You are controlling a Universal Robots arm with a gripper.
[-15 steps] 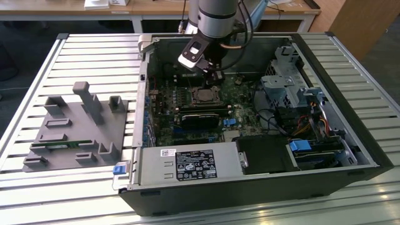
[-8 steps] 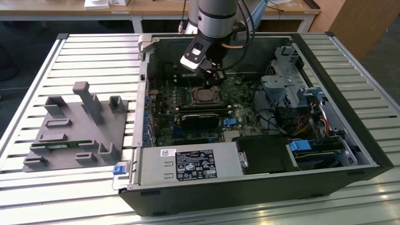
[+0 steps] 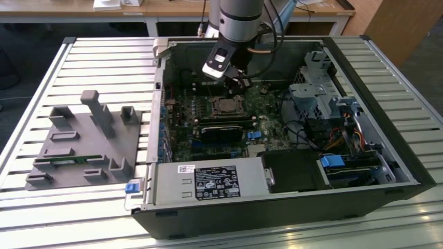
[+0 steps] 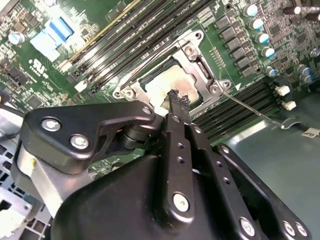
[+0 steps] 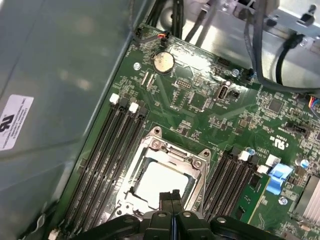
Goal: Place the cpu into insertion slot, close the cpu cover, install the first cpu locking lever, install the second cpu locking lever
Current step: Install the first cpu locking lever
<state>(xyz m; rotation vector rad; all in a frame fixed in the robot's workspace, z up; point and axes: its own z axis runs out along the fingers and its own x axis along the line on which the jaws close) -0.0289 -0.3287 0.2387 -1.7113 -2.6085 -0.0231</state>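
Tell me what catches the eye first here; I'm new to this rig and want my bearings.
The arm reaching into the open computer case on the slatted table strikes first. In the second wrist view its gripper, fingers shut, points at the silver cpu, which lies framed by the cpu cover. A grey holder stands at the exterior view's left.

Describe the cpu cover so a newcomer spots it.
Look inside the open black computer case, at the green circuit board. Between two banks of long black memory slots lies the thin square silver metal cpu cover; unlike them, it frames a pale metal chip through a large window.
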